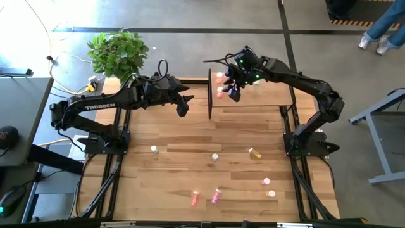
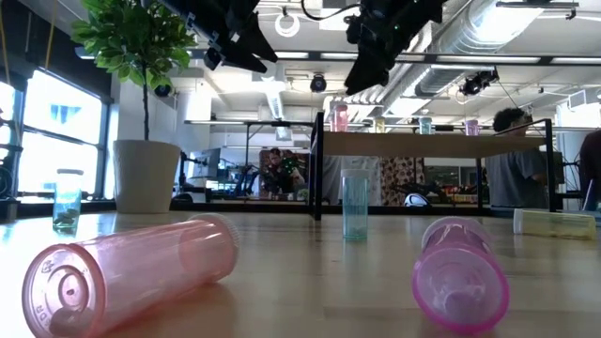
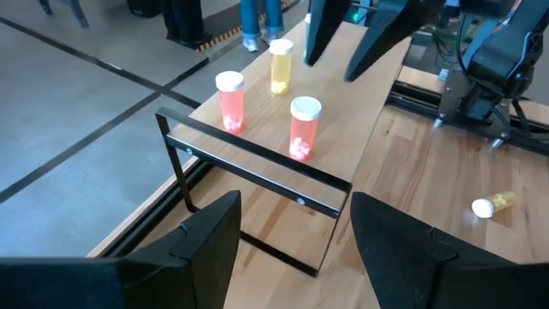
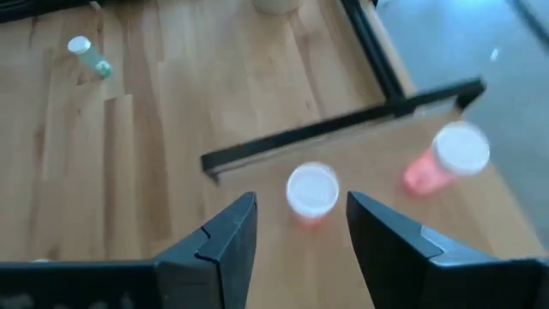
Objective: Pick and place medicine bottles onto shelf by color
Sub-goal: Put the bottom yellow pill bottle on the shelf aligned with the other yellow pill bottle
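Five bottles stand upright on the shelf (image 3: pixel 360 142) at the top centre of the overhead frame: two red-pink bottles (image 3: pixel 230 100), a yellow, a teal and a purple bottle, caps up, long axes vertical. The low view shows the teal and purple bottles farther along the shelf board. At least seven bottles remain on the surface (image 1: pixel 190 136) in the lower half of the overhead frame. Some stand; a yellow one (image 1: pixel 255 153) at right of centre and two pink ones (image 1: pixel 205 197) near the bottom edge lie on their sides, long axes flat along the wood. The right gripper (image 4: pixel 296 225) hangs over a red-pink bottle on the shelf, fingers apart and empty. The left gripper (image 3: pixel 292 225) hovers left of the shelf, fingers spread, holding nothing. By this count the sorting looks under halfway.
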Robot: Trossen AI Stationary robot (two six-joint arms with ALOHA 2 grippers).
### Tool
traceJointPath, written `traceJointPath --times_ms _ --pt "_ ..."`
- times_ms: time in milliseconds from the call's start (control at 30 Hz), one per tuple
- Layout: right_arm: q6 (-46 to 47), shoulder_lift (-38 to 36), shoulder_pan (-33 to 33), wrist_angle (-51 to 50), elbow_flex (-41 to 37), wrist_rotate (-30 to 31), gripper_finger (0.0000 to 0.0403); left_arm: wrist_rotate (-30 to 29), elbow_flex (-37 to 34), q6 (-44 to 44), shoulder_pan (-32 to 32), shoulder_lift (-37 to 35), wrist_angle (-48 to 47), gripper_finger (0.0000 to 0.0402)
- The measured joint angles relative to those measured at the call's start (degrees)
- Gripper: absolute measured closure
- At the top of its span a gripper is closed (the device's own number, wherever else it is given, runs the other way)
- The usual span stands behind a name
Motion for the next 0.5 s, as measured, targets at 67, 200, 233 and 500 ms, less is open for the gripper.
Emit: traceJointPath --times_ms 67,200,233,500 --pt "1.92 0.0 0.43 -3.91 1.73 0.02 0.0231 0.01 0.0 1.04 0.0 -0.01 0.02 0.019" --pt "5.63 -0.22 1.97 -10.17 4.67 -0.03 0.0231 0.01 0.0 1.23 0.0 0.01 0.02 0.019" --pt "6.64 -0.43 2.52 -11.01 5.02 -0.02 0.0231 0.01 0.0 1.23 0.0 0.01 0.02 0.019" --pt "16.49 -3.01 8.39 -16.01 5.47 1.41 0.0231 1.9 0.0 0.77 -0.02 0.0 0.01 0.019"
